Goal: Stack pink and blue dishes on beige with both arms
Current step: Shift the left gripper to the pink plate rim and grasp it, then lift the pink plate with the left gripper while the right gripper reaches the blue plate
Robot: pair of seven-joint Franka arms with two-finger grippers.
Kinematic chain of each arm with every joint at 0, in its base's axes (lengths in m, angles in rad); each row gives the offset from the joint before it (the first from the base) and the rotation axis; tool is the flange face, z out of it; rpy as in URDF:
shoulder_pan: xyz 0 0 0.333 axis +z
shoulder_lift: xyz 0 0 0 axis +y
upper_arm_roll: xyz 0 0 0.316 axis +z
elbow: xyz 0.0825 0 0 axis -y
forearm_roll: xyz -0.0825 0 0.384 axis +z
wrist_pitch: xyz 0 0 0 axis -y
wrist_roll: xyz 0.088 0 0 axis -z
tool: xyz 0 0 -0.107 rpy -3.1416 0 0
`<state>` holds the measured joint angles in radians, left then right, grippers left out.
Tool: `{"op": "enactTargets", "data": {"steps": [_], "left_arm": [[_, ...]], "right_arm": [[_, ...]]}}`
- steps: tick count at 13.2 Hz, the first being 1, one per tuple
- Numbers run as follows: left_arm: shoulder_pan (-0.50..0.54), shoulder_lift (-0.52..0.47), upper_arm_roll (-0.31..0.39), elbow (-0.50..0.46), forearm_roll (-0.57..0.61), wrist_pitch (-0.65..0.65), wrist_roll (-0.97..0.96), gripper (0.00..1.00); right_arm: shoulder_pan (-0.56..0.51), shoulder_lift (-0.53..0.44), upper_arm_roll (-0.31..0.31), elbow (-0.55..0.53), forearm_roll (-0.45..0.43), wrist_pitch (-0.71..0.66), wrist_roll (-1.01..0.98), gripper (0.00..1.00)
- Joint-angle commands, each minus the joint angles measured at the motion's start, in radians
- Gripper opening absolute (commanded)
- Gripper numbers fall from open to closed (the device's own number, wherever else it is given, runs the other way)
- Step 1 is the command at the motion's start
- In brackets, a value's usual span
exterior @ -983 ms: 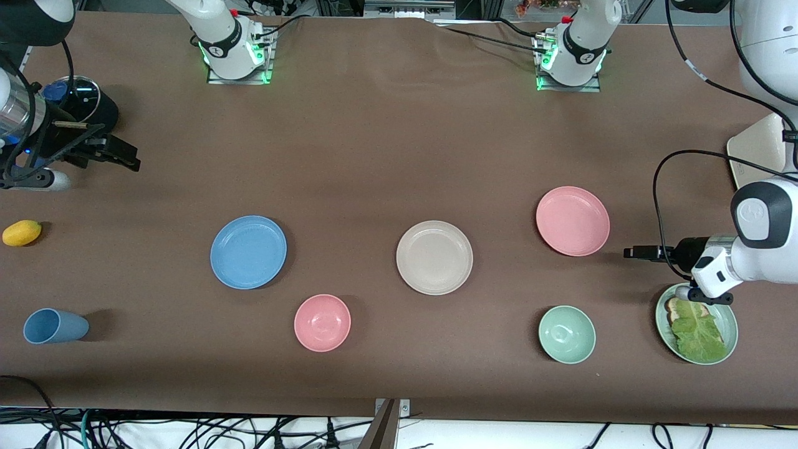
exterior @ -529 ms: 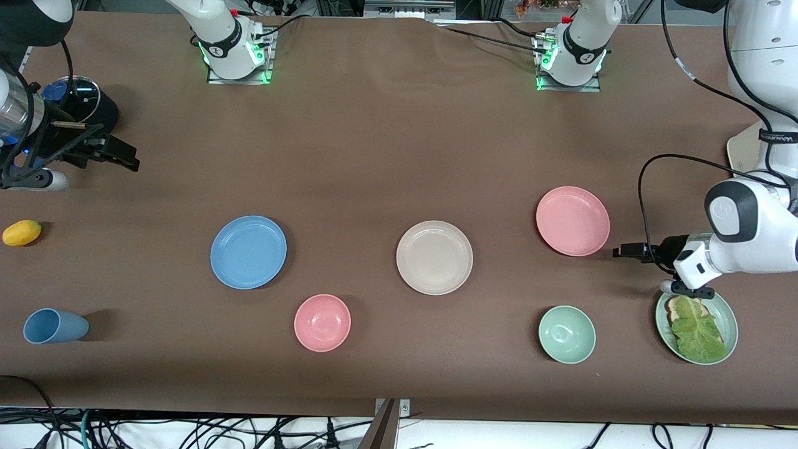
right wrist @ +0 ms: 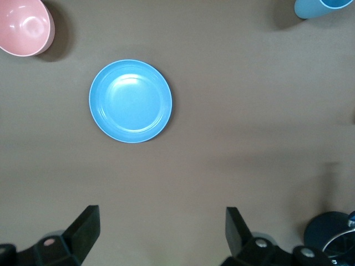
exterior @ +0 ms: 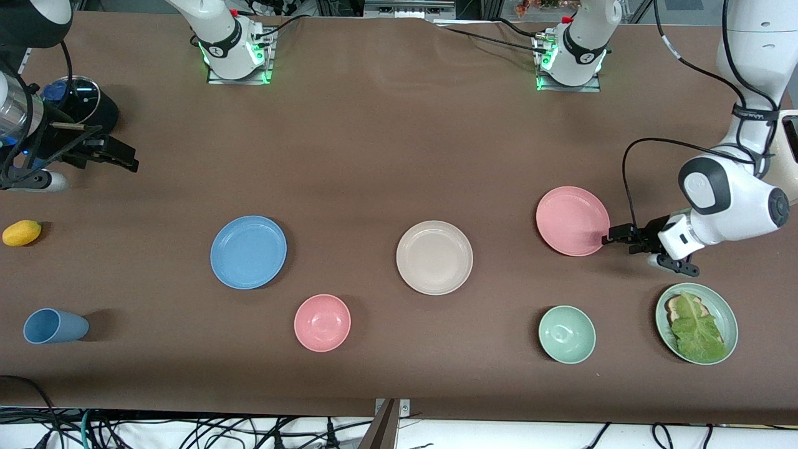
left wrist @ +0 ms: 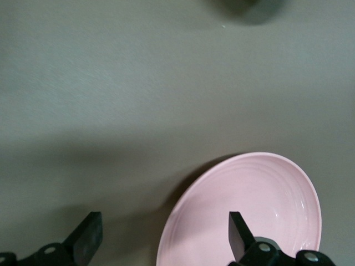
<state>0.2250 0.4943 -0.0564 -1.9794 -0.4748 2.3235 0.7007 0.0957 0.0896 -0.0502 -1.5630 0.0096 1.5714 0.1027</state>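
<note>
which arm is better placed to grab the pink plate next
Left. The left gripper is open right at the pink plate's rim, while the right gripper, also open, waits at the right arm's end.

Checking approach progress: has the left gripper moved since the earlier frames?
Yes. The left gripper has moved toward the pink plate, reaching its rim, away from the green plate.

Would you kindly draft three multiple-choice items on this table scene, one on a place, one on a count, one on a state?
1. The left gripper is at:
A. the pink plate's rim
B. the blue cup
C. the lemon

2. How many small bowls are there?
A. one
B. two
C. four

3. The beige plate is:
A. covered
B. bare
C. upside down

Key:
1 A, its open fingers reach the pink plate.
2 B, a pink bowl and a green bowl.
3 B, nothing is stacked on it.
</note>
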Motion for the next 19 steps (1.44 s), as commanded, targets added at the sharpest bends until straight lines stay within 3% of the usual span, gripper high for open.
{"op": "enactTargets", "data": {"steps": [1, 3, 6, 7, 8, 9, 10, 13, 14, 19], "left_arm": [[-0.021, -0.065, 0.003, -0.129, -0.112, 0.083, 0.132, 1.0], [-0.036, -0.098, 0.003, -0.2, -0.134, 0.143, 0.138, 1.0], [-0.044, -0.108, 0.003, -0.226, -0.153, 0.155, 0.14, 1.0], [-0.044, -0.108, 0.003, -0.225, -0.153, 0.155, 0.14, 0.94], [-0.042, -0.106, 0.004, -0.225, -0.153, 0.155, 0.14, 0.71], [-0.042, -0.103, 0.003, -0.22, -0.153, 0.155, 0.14, 0.61], [-0.042, -0.1, 0.004, -0.219, -0.153, 0.155, 0.14, 0.59], [-0.039, -0.091, 0.004, -0.213, -0.153, 0.155, 0.141, 0.62], [-0.038, -0.088, 0.004, -0.211, -0.153, 0.157, 0.141, 0.69], [-0.03, -0.065, 0.004, -0.202, -0.156, 0.187, 0.184, 0.7]], "right_arm": [[-0.004, 0.03, 0.003, 0.023, 0.02, -0.005, 0.006, 1.0], [-0.001, 0.042, 0.003, 0.023, 0.017, -0.002, 0.003, 1.0], [0.005, 0.044, 0.004, 0.018, 0.006, 0.044, -0.009, 1.0], [0.005, 0.053, 0.004, 0.018, 0.006, 0.05, -0.009, 1.0], [0.005, 0.064, 0.004, 0.018, 0.006, 0.058, -0.011, 1.0], [0.005, 0.081, 0.004, 0.017, 0.004, 0.073, -0.027, 1.0], [0.005, 0.102, 0.004, 0.015, 0.004, 0.096, -0.059, 1.0], [0.007, 0.156, 0.006, 0.014, 0.004, 0.16, -0.074, 1.0], [0.009, 0.18, 0.006, 0.014, 0.004, 0.18, -0.074, 1.0], [0.012, 0.283, 0.006, -0.002, 0.001, 0.291, -0.074, 1.0]]}}
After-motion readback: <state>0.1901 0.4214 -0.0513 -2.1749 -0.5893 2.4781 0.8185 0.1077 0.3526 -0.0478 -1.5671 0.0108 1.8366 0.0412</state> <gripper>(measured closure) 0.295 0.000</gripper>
